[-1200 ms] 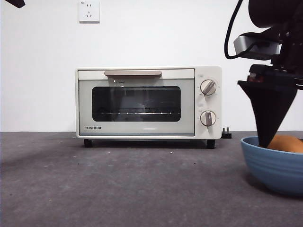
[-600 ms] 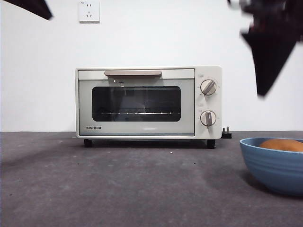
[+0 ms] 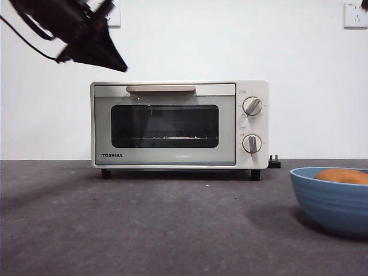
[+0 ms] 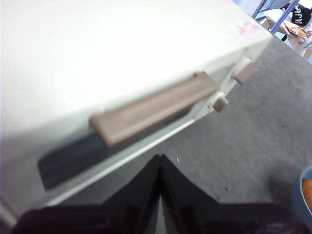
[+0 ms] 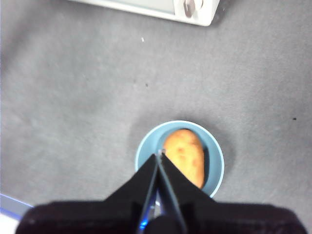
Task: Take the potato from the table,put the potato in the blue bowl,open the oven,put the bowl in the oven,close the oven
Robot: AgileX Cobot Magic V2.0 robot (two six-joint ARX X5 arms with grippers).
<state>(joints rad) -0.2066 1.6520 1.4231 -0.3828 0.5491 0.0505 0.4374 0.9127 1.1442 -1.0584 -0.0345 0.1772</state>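
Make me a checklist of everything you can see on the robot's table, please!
Surface: dark grey speckled table, a few pale specks.
Job's things: orange-brown potato lies inside the round blue bowl; cream-white toaster oven has its door shut.
Clutter: nothing seen.
Claws: left claw shut, above the oven's beige bar handle; right claw shut, high over the bowl.
Cables: black cable on the left arm; black plug beside the oven.
Surroundings: white wall, wall sockets.
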